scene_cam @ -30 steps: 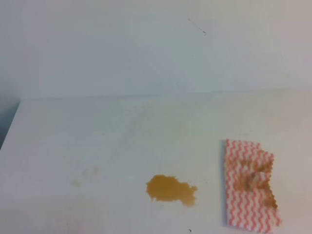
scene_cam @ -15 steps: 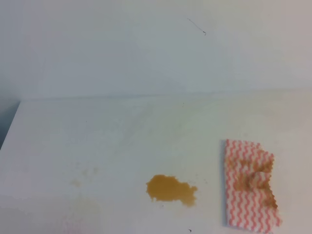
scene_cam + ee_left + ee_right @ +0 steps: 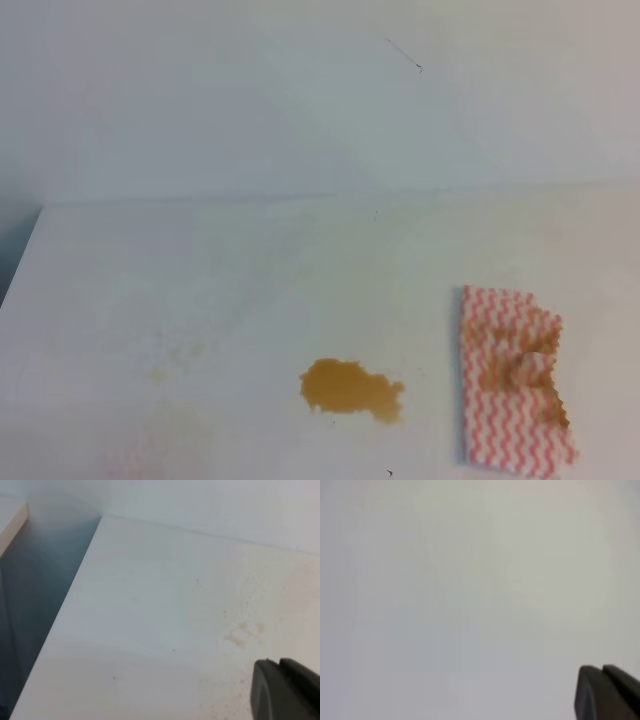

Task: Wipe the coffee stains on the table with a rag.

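On the wide, plain white matte table (image 3: 200, 270), reading from the left, a few faint tan specks of coffee (image 3: 170, 362) lay left of centre. Toward the front middle sat the main coffee stain, an irregular amber-brown liquid blotch (image 3: 350, 389), its long axis running left to right. Just to its right, apart from it across a strip of bare white top, lay the thin rag with pink-red and white zigzag stripes, scalloped edges and brown blotches (image 3: 512, 378). It lay mostly flat with a rumpled hump near its middle, and its long axis ran front to back.

Neither arm appeared in the high view. The left wrist view looked across the table's left edge and showed the pale specks (image 3: 244, 632), with only a dark corner of the left gripper (image 3: 285, 690) at the lower right of that picture. They seemed to lie ahead of that gripper. Its fingers seemed to lie together, though too little showed to tell, and it held nothing visible. The right wrist view showed only blank pale surface and a like dark corner of the right gripper (image 3: 606, 692), so I could not tell how far its fingers stood apart.

Since the rag lay on the right side, the right arm was probably the nearer one to fetch it, and the wipe would then run leftward onto the blotch.
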You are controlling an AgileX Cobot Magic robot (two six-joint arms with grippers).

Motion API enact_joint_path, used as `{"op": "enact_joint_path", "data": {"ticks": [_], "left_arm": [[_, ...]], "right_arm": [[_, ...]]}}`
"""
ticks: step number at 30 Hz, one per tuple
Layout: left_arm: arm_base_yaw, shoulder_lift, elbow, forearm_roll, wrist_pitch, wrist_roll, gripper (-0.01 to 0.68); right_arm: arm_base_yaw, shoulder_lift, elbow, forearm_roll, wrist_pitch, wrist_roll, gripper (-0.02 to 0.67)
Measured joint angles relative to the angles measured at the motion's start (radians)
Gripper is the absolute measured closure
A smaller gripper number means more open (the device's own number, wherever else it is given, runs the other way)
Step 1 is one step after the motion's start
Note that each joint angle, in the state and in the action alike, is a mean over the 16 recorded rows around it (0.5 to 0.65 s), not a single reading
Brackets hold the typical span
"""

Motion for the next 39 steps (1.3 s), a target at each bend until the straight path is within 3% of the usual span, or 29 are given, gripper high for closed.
{"op": "enact_joint_path", "data": {"ticks": [11,21,26,31,39], "left_arm": [[0.0,0.0,0.0,0.0,0.0,0.0,0.672],[0.0,0.0,0.0,0.0,0.0,0.0,0.672],[0.0,0.0,0.0,0.0,0.0,0.0,0.672],[0.0,0.0,0.0,0.0,0.0,0.0,0.672],[0.0,0.0,0.0,0.0,0.0,0.0,0.672]], "right_arm": [[0.037,0.382,-0.313,0.048,0.519,-0.141,0.652],[0.094,0.649,-0.363,0.351,0.643,-0.565,0.652],[0.147,0.798,-0.38,0.433,0.696,-0.719,0.641],[0.25,0.973,-0.414,0.378,0.743,-0.766,0.581],[0.45,1.248,-0.489,0.191,0.754,-0.651,0.425]]}}
